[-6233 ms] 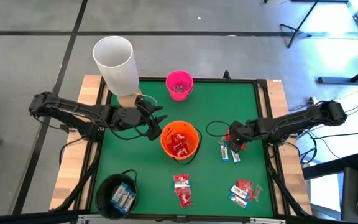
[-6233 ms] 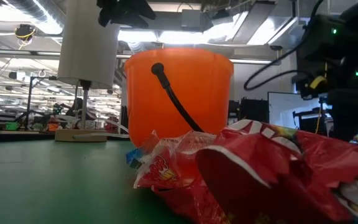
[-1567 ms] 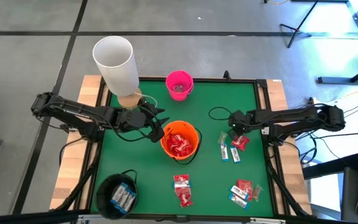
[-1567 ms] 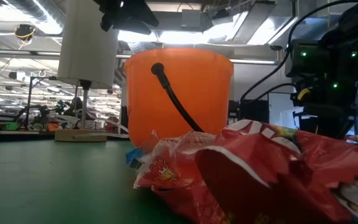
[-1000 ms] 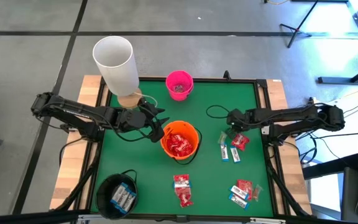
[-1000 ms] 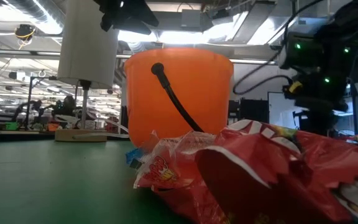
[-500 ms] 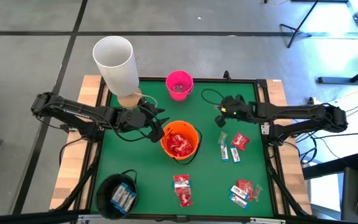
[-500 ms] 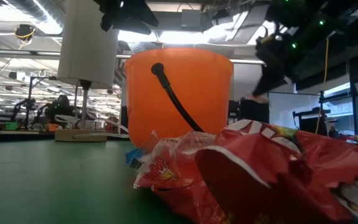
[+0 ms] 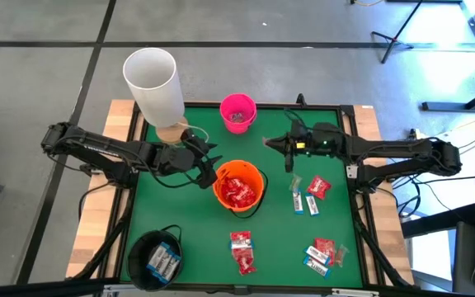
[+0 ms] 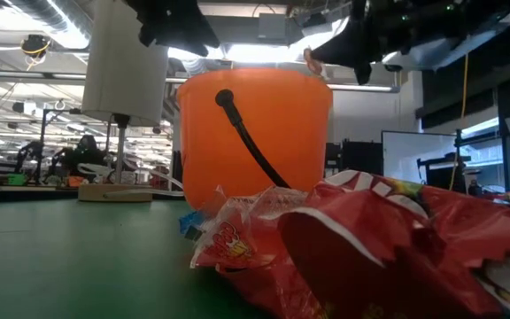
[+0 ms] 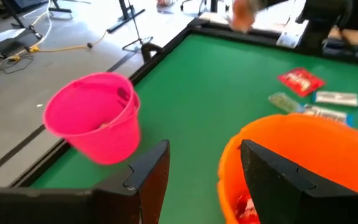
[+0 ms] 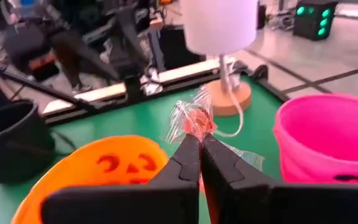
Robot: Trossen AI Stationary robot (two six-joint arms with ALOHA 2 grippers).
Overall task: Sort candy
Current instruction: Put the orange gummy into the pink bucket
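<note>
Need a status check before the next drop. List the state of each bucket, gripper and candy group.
orange bucket: upright, holds red packets
pink bucket: upright, something small inside
black bucket: upright, holds white-and-blue bars
right gripper: shut on clear-wrapped candy, above the mat
left gripper: open, beside orange bucket
loose candy: lying unsorted on mat

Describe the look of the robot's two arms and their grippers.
Both arms are dark, slender and jointed, with black cables looping beside them. The left gripper has two flat, angular black fingers. The right gripper has two black fingers tapering to narrow tips. Small green lights glow near the right wrist.
</note>
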